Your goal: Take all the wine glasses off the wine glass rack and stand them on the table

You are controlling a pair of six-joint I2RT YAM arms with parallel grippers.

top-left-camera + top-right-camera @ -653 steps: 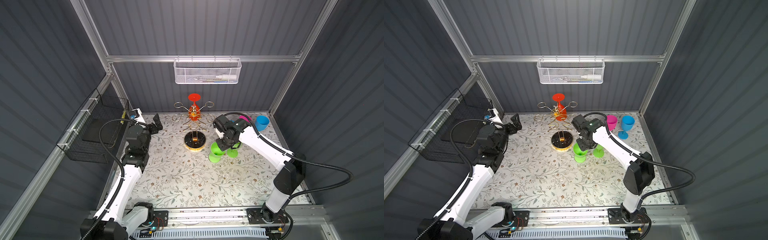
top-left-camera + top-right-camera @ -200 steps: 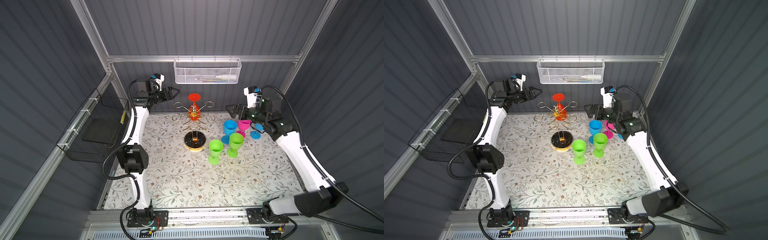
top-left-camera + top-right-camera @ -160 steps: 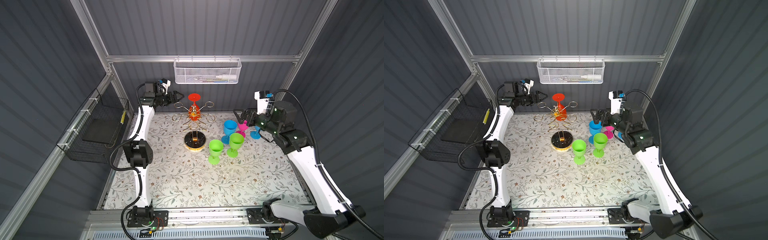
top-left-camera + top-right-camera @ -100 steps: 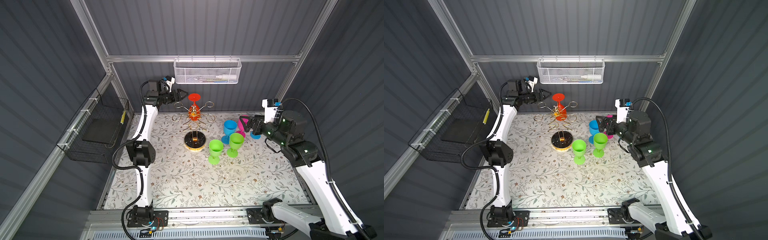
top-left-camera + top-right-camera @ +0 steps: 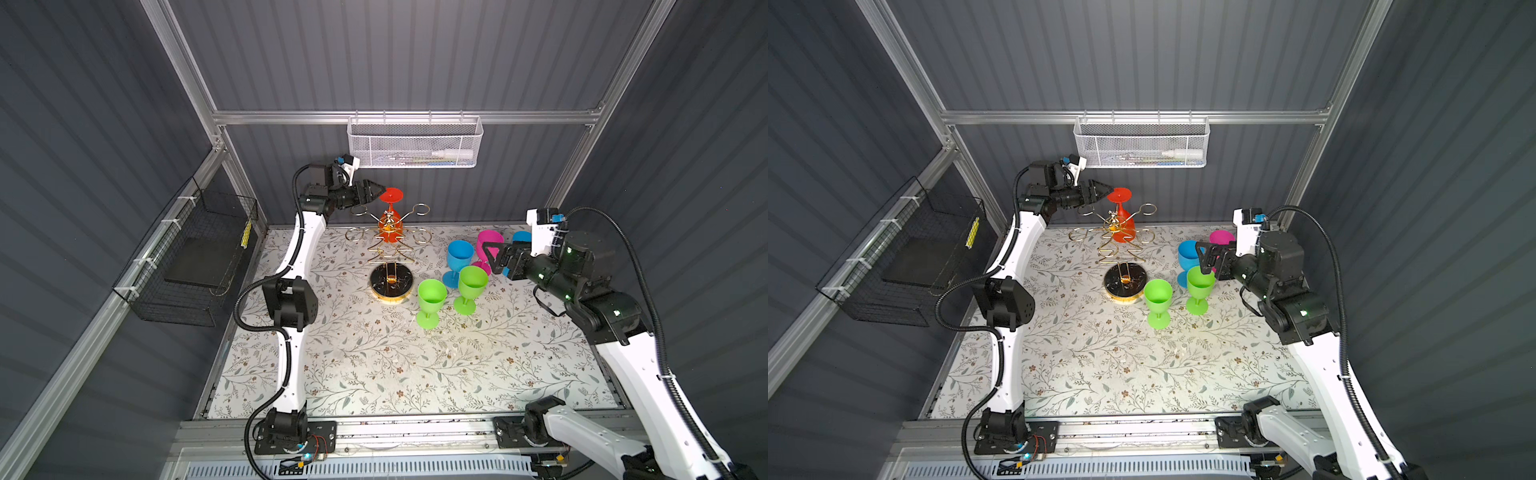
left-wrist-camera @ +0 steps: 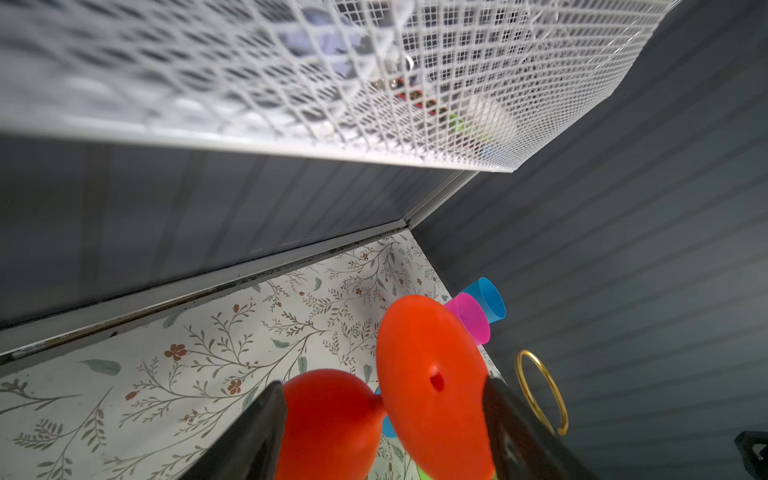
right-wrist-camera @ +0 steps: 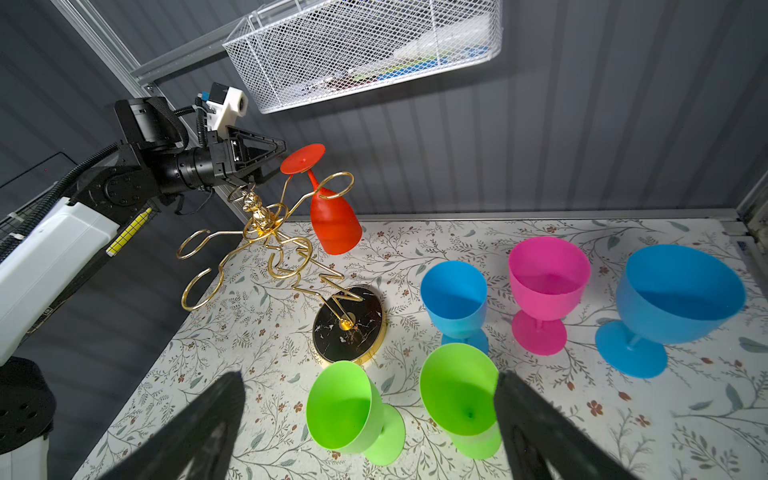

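Far left wall: black wire basket [image 5: 195,266]. Left arm is raised high at the back, with the left gripper [image 5: 376,192] level with the top of the wine glass rack [image 5: 399,286]. In the left wrist view its fingers [image 6: 266,415] are spread, one to each side of the wine glass [image 7: 328,212], with a gap showing, so there is no pinch. Seen from the right wrist, the tips sit just beside the edge of the foot. The glass is red and hangs upside down on the rack, stem through an upper ring at the back, foot above the ring, bowl mouth-down and a little tilted. The rack's round black base rests on the floral mat. White mesh basket [image 5: 415,145] is on the back wall above. Right of the base, standing upright: two green glasses [image 5: 432,297], then a blue glass [image 5: 459,259], a pink glass [image 5: 489,243], and a second blue one [image 5: 520,237] partly hidden. Right gripper [image 5: 494,259] hovers over this cluster, claw spread wide and holding nothing.
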